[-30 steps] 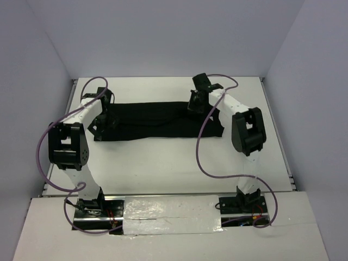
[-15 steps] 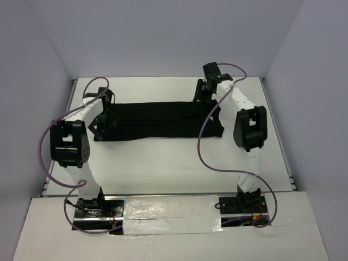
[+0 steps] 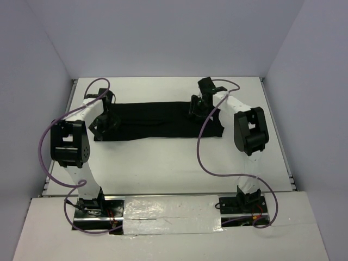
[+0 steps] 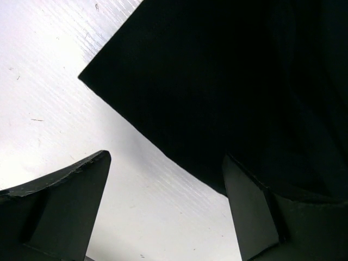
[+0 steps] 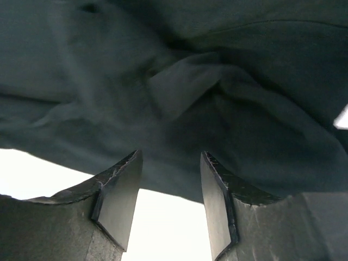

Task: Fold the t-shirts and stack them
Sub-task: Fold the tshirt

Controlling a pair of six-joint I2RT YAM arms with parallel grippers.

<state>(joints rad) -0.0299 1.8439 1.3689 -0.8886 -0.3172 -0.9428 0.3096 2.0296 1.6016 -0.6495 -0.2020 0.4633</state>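
The right jaws stand partly parted with nothing between them, low over a bunched ridge of the t-shirt (image 5: 185, 92), near its upper right in the top view. Closing here would probably pinch several layers and drag the fold askew. The left jaws are spread wide and empty, one finger (image 4: 60, 217) over bare table (image 4: 49, 92) and the other over the cloth's edge, so a grab might catch one layer or miss. The black t-shirt lies as a long band across the upper middle of the table, and its jutting lower right corner risks an uneven fold.
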